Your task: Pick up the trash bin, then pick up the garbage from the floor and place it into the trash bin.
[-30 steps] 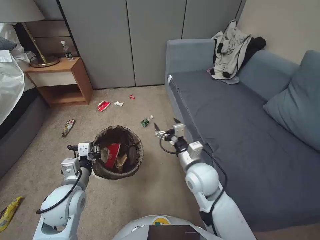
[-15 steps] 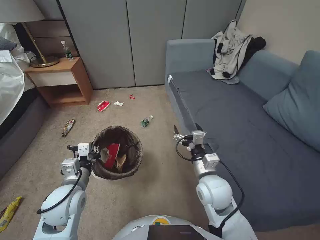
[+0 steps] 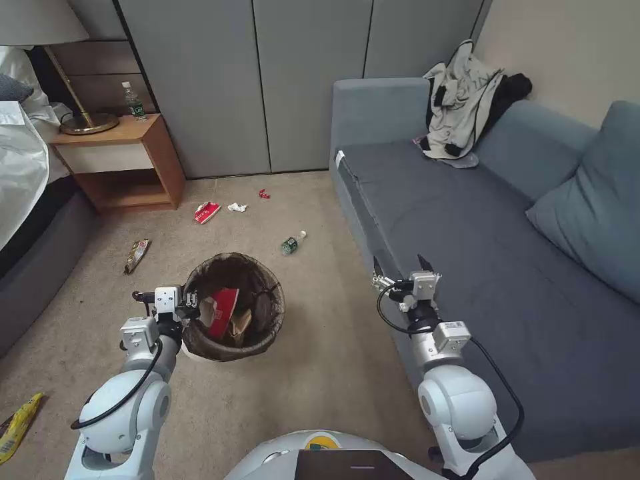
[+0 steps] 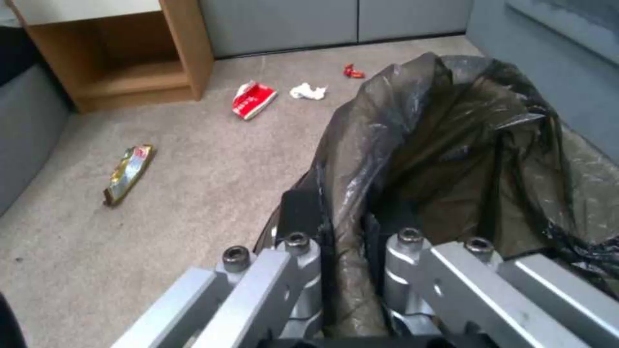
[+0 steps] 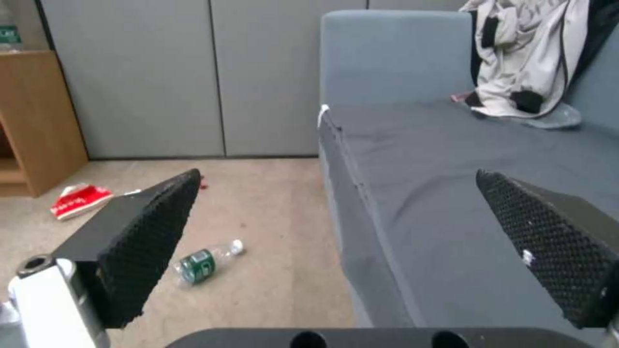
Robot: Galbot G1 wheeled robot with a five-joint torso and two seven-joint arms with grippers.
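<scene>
The trash bin (image 3: pixel 200 348), white with a dark bag over its rim, hangs above the carpet and holds a red packet (image 3: pixel 224 309) and brown paper. My left gripper (image 3: pixel 189 304) is shut on its near rim, and the left wrist view shows the bag-covered trash bin (image 4: pixel 464 135) rim clamped between the fingers (image 4: pixel 300 217). My right gripper (image 3: pixel 399 268) hangs open and empty above the sofa's front edge. Garbage lies on the floor: a green-labelled bottle (image 3: pixel 292 243) (image 5: pixel 203 263), a red-and-white packet (image 3: pixel 207 212) (image 4: pixel 253 99), a white tissue (image 3: pixel 237 207), a small red wrapper (image 3: pixel 265 194), a brown wrapper (image 3: pixel 137 255) and a yellow wrapper (image 3: pixel 17 427).
A grey sofa (image 3: pixel 480 267) with clothes (image 3: pixel 467 100) on it fills the right side. A wooden nightstand (image 3: pixel 127 160) with a lamp and a bottle (image 3: pixel 135 101) stands at the back left beside a bed (image 3: pixel 27 220). Grey cupboard doors (image 3: pixel 267 80) close the far end.
My right arm has swung to the right, from beside the bin to above the sofa's front edge, still open. The left gripper and bin have barely moved.
</scene>
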